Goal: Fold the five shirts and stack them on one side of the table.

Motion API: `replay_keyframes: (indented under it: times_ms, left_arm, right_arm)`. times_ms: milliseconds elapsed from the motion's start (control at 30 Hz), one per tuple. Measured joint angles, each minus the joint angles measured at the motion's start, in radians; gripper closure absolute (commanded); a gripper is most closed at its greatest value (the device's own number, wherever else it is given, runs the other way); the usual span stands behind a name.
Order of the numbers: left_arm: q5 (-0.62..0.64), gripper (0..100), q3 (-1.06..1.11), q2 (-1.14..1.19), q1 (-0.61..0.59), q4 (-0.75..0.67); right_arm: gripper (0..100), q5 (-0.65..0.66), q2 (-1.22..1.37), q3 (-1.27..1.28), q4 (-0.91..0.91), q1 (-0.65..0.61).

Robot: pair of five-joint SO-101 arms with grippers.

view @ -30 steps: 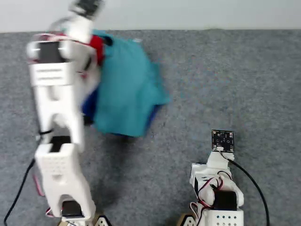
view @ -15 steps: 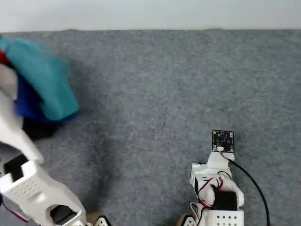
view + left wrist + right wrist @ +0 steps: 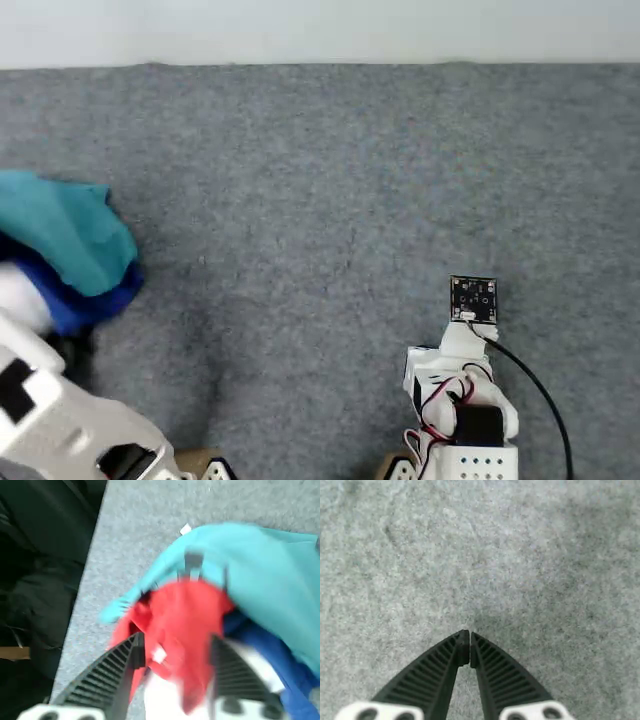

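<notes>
Left pincer [image 3: 175,647]: jaws opening, letting go of the red shirt [image 3: 185,610], with white cloth [image 3: 167,700] bunched under it. Teal shirt [image 3: 265,565] drapes over the far side of the clump, blue shirt [image 3: 265,650] beneath it. High view: bundle sits at the left margin of the grey desk [image 3: 350,200], left arm [image 3: 60,430] low in the corner. Four colours countable, fifth shirt not identifiable. Right pincer [image 3: 469,642]: jaws closed tip to tip on nothing, over bare desk. Risks: a grip on only one or two layers could let teal and blue slide off if the bundle is dragged; cloth looks crumpled rather than flat, so the stack may slump on release; desk edge [image 3: 92,555] lies close beside the cloth, so a loose sleeve or the pile could go over
</notes>
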Motion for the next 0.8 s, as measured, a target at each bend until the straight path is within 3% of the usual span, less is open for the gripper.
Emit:
replay_keyframes:
  times_ms: [300, 467, 800]
  left_arm:
    - [-0.049, 73, 0.219, -0.189, 0.126, -0.003]
    - [-0.057, 73, 0.287, -0.077, 0.187, -0.060]
    - [-0.224, 73, 0.288, 0.236, 0.229, -0.081]
  right_arm:
    - [99.0, 0.000, 0.000, 0.000, 0.000, 0.000]
    - [99.0, 0.000, 0.000, 0.000, 0.000, 0.000]
    - [99.0, 0.000, 0.000, 0.000, 0.000, 0.000]
